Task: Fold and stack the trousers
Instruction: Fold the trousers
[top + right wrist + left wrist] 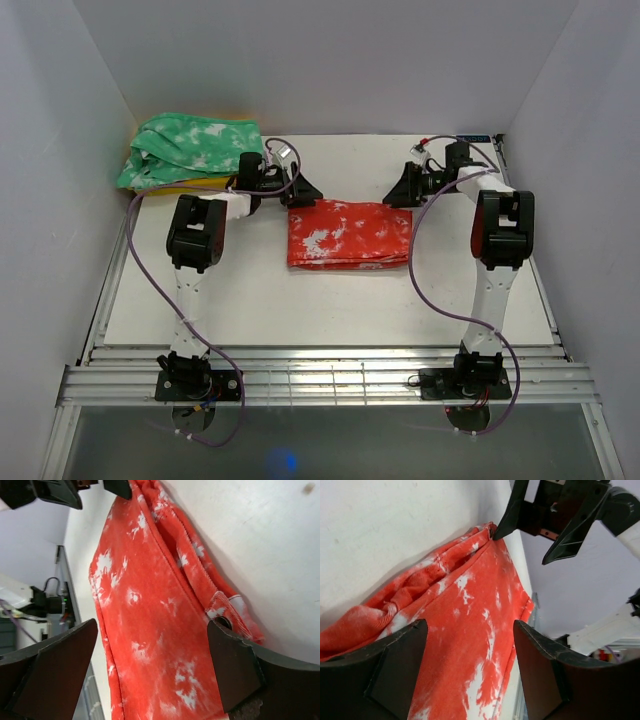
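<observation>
Flanking the folded trousers (350,235), left pincer (304,193) and right pincer (398,190) stand spread.

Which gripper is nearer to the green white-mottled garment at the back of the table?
Left. The left gripper sits just right of the green garment, at the far left corner of the trousers; the right gripper is further right, at their far right corner.

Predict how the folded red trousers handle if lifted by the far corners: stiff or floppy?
Probably floppy: the trousers are soft cloth, their layers rumpled and bunched along one edge in the left wrist view. Lifted by corners, the middle would likely sag and the fold could open. Pushed, they'd probably bunch or slide, not roll.
</observation>
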`<state>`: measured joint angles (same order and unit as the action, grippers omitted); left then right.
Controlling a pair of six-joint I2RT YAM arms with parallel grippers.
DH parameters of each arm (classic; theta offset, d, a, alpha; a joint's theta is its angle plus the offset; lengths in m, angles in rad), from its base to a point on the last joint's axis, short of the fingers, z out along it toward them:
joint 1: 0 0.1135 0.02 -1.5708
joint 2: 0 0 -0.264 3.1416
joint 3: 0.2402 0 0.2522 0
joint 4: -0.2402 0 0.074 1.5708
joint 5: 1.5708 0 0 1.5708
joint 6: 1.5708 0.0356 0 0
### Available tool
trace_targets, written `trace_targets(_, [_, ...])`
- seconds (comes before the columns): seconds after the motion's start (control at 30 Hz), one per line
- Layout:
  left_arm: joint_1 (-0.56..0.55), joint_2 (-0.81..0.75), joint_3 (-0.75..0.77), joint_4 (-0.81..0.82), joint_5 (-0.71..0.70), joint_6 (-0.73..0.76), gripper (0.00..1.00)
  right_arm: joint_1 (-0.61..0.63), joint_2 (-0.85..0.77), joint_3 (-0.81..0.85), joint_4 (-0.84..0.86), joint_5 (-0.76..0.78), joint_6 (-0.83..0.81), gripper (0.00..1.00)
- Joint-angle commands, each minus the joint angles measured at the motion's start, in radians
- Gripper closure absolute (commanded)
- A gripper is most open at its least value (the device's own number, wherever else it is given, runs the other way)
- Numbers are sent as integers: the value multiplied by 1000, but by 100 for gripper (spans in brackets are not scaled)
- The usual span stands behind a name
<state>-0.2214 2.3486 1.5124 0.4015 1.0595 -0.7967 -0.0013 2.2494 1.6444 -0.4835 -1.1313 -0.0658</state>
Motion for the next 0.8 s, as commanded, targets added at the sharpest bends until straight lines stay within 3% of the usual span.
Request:
trace_targets(0.0, [14, -130, 119, -238, -35, 282, 19, -12, -34, 132, -47, 129, -87, 4])
trace_targets(0.1, [14, -231, 229, -614, -171, 489, 16, -12, -158, 157, -110, 184, -167, 0])
trace_targets(0.13, [16, -259, 241, -685, -212, 608, 16, -12, -197, 146, -118, 205, -181, 9])
trace_targets(0.17, [14, -320, 246, -802, -302, 655, 14, -14, -285, 100, -119, 221, -195, 10])
trace_targets(0.3, [14, -480, 168, -992, -508, 778, 9, -23, -522, -75, -92, 352, -284, 10])
trace_targets(0.47, [19, -740, -81, -977, -635, 823, 3, -92, -802, -349, 13, 314, -224, 10])
trace_targets(0.63, [43, -1003, -363, -949, -644, 815, 2, -92, -910, -495, -170, 309, -382, 10])
trace_targets(0.77, [60, -1098, -497, -972, -676, 827, 2, -78, -1063, -650, -155, 347, -431, 10])
